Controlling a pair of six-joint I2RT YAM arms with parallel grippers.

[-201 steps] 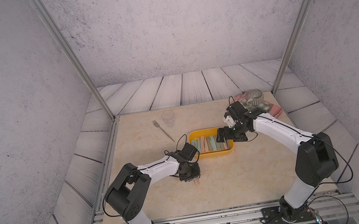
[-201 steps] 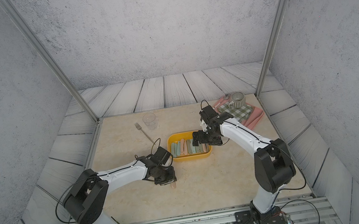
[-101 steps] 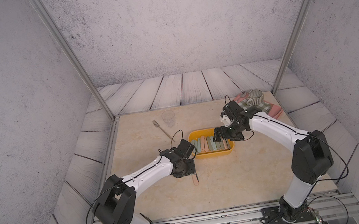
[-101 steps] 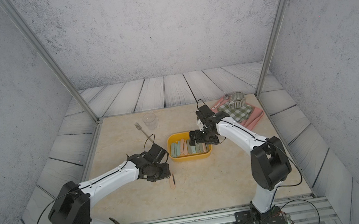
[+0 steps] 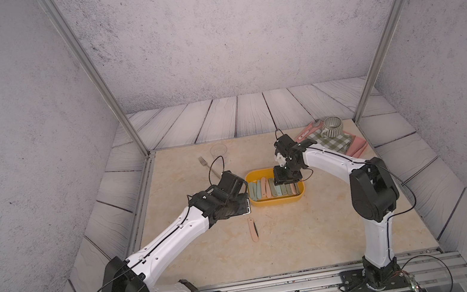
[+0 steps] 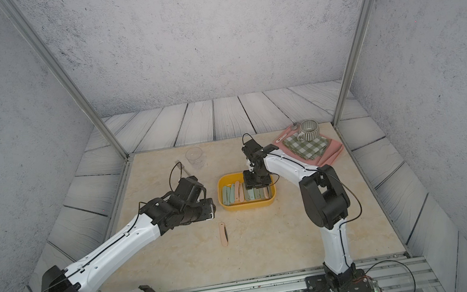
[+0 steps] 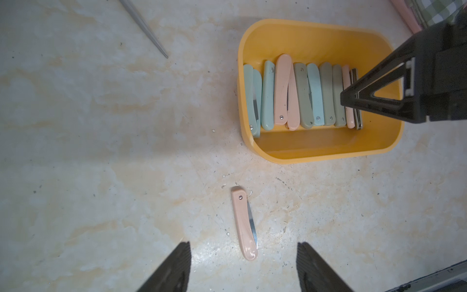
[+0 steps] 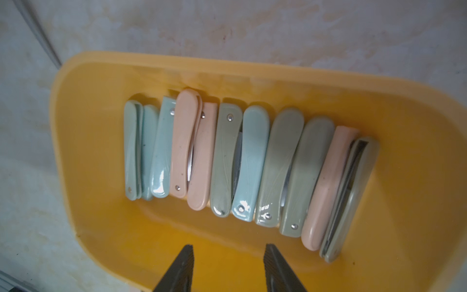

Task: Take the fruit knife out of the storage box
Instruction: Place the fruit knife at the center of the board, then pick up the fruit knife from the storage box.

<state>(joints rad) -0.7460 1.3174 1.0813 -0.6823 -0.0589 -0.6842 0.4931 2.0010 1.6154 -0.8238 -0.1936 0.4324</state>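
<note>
Working over the beige tabletop with both arms close to the yellow storage box. Hovering now with the right gripper directly above the box's row of folded fruit knives, having come in from the box's end. Jaws drawn in from their full spread but parted, with nothing between them. Has let go with the left gripper and pulled up and back, fingers wide apart and empty. Leaves one pink fruit knife flat on the tabletop just ahead of those fingertips, outside the box, blade edge showing along its handle. Reads as one knife delivered, and probably as lining up another pick from the row below.
</note>
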